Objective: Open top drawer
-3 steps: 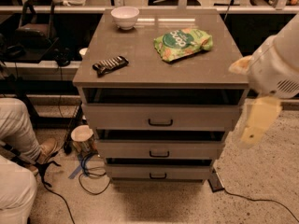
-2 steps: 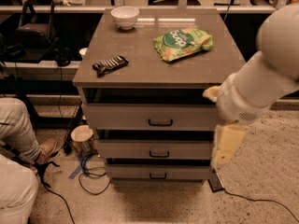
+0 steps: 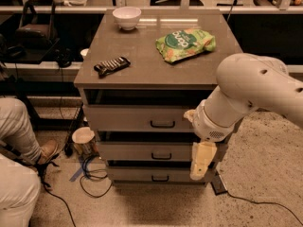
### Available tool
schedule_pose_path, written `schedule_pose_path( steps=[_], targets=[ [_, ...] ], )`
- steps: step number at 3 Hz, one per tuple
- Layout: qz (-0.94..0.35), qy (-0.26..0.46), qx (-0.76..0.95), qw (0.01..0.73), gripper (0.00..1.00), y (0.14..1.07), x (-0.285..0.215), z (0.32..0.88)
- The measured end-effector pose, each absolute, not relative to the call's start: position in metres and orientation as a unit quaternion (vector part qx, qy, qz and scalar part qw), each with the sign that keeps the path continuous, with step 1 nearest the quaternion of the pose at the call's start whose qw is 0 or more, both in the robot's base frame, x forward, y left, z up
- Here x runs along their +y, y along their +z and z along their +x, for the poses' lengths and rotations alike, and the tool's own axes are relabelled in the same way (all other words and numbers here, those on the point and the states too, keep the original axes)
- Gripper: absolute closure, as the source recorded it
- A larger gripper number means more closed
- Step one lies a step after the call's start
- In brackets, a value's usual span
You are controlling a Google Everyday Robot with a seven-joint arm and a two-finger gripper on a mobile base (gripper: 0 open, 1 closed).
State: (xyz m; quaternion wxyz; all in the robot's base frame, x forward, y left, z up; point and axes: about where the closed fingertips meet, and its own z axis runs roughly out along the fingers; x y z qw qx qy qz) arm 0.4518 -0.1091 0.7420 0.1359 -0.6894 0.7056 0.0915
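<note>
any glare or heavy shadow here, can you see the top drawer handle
Camera view: dim warm light; pale glare streak on the cabinet top beside the bowl; dark shadow above the top drawer, handle visible; the gripper hangs before the middle drawer's right end.

Dim warm light, seemingly from above; glare on the cabinet top (image 3: 142, 56); pale jaws low beside shadowed drawers (image 3: 132, 151).
</note>
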Motion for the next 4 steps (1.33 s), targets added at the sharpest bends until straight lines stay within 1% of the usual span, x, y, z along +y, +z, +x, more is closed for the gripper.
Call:
schedule_pose_path(
  steps=[1,2,3,4],
  targets=[
    [-0.689,0.076,0.708,0.136,0.0,0.739,-0.114,0.458],
    [-0.687,0.029,0.711,0.148,0.0,0.734,-0.136,0.498],
    [-0.686,-0.035,0.711,0.152,0.0,0.736,-0.172,0.544],
    [-0.677,-0.045,0.72,0.146,0.0,0.717,-0.206,0.593]
  ],
)
